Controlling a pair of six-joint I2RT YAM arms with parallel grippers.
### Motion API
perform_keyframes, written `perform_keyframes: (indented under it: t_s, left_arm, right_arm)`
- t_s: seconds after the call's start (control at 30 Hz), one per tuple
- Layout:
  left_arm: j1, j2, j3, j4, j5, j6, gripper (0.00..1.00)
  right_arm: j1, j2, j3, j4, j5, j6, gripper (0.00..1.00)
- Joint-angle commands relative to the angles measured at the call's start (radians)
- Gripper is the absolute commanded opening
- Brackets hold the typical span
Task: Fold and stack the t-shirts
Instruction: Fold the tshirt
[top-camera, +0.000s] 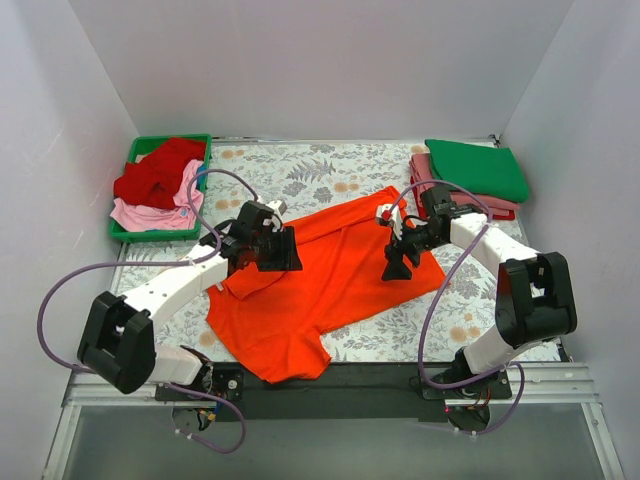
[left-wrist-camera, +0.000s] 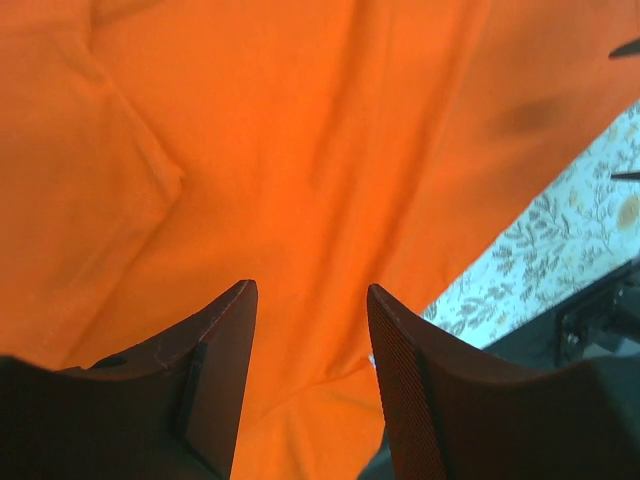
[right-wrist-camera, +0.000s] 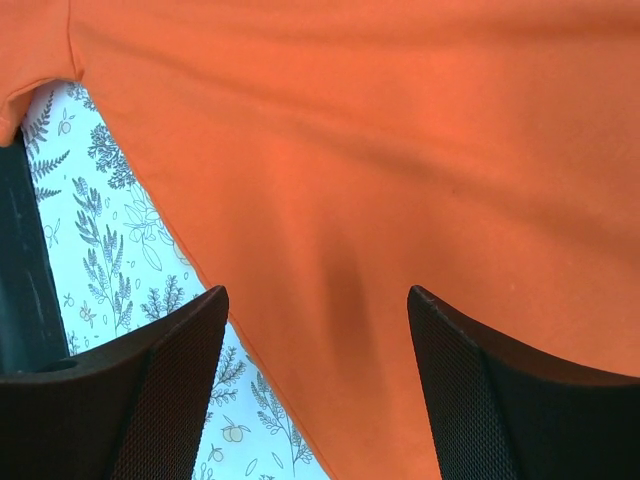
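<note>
A bright orange t-shirt (top-camera: 330, 290) lies spread, somewhat rumpled, across the middle of the table. My left gripper (top-camera: 280, 255) hovers low over its left part, and the left wrist view shows that gripper (left-wrist-camera: 310, 290) with jaws apart and orange cloth (left-wrist-camera: 300, 150) beneath them. My right gripper (top-camera: 397, 265) is over the shirt's right side. The right wrist view has it (right-wrist-camera: 317, 292) wide open above the shirt's edge (right-wrist-camera: 400, 150), holding nothing. A folded green t-shirt (top-camera: 478, 167) tops a stack of pink (top-camera: 420, 168) and red (top-camera: 500, 212) ones at the back right.
A green plastic tray (top-camera: 170, 141) at the back left holds a crumpled red shirt (top-camera: 155, 175) and a light pink one (top-camera: 150, 215). The floral tablecloth (top-camera: 300, 175) covers the table. White walls close in on three sides, and a dark rail runs along the near edge.
</note>
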Motion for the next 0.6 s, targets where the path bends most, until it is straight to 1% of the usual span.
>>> perform_keyframes:
  t_s: [0.0, 0.13, 0.23, 0.4, 0.5, 0.57]
  left_arm:
    - [-0.002, 0.039, 0.077, 0.032, -0.075, 0.052, 0.47]
    - [0.008, 0.049, 0.093, 0.035, -0.139, 0.065, 0.47]
    - [0.047, 0.027, 0.079, 0.046, -0.156, 0.069, 0.47]
    - [0.185, -0.042, 0.041, 0.066, -0.109, 0.068, 0.47]
    - [0.264, -0.100, 0.021, 0.069, -0.110, 0.077, 0.45]
    - [0.302, -0.150, 0.010, 0.067, -0.135, 0.085, 0.45]
  right_arm:
    - [-0.015, -0.014, -0.020, 0.034, 0.001, 0.024, 0.79]
    - [-0.020, -0.008, -0.027, 0.048, 0.004, 0.031, 0.78]
    - [-0.021, -0.003, -0.027, 0.058, 0.009, 0.040, 0.78]
    - [-0.021, 0.015, -0.014, 0.086, 0.026, 0.074, 0.74]
    - [-0.021, 0.064, 0.051, 0.097, 0.053, 0.118, 0.68]
    - [-0.020, 0.127, 0.146, 0.097, 0.071, 0.143, 0.63]
